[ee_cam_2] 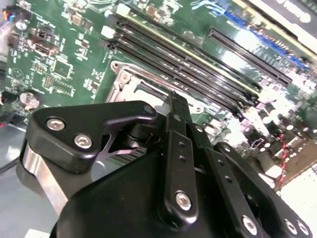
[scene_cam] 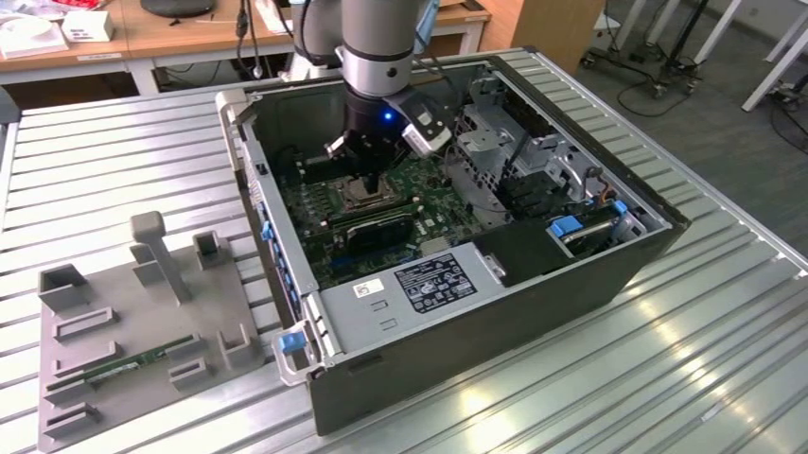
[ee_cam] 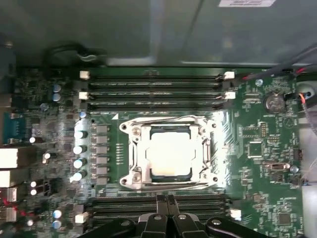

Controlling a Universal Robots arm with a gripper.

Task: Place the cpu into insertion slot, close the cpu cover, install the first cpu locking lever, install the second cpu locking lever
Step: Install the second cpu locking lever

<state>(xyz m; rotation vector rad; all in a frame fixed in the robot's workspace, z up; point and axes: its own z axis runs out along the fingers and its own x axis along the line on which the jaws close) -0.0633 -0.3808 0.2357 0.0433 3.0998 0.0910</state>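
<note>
CPU (ee_cam: 170, 156) sits flat in the insertion slot (ee_cam: 134, 159), pale metal top up, framed by the cpu cover (ee_cam: 171, 125), which appears to lie down over its edges with the chip showing through the cut-out centre. Whether either locking lever is latched cannot be told.

Left to right in the first wrist view: a column of silver capacitors (ee_cam: 79, 148) on the green motherboard (ee_cam: 257, 129), then the socket, then a coin-cell battery (ee_cam: 274, 101) towards the far side. Long black memory slots (ee_cam: 153, 84) run along one side of the socket, with more on the gripper's side.

Gripper (ee_cam: 166, 199) hangs just off the socket's near edge, fingers pressed together with no visible gap and nothing between them. In the exterior view the gripper (scene_cam: 369, 180) reaches down inside the open computer case (scene_cam: 531, 284), right above the socket. The case lies on its side on the ribbed metal surface (scene_cam: 707, 359); a grey parts fixture (scene_cam: 127, 322) lies to the exterior view's left.

Handling judgement: chip is light, rigid, smooth-topped, with delicate contacts beneath, so hold it by opposite edges only and keep it level. Cover is thin stiff sheet metal, hinged; best pushed at the free edge opposite the hinge. Levers are likely springy wire needing firm sideways pressure.
</note>
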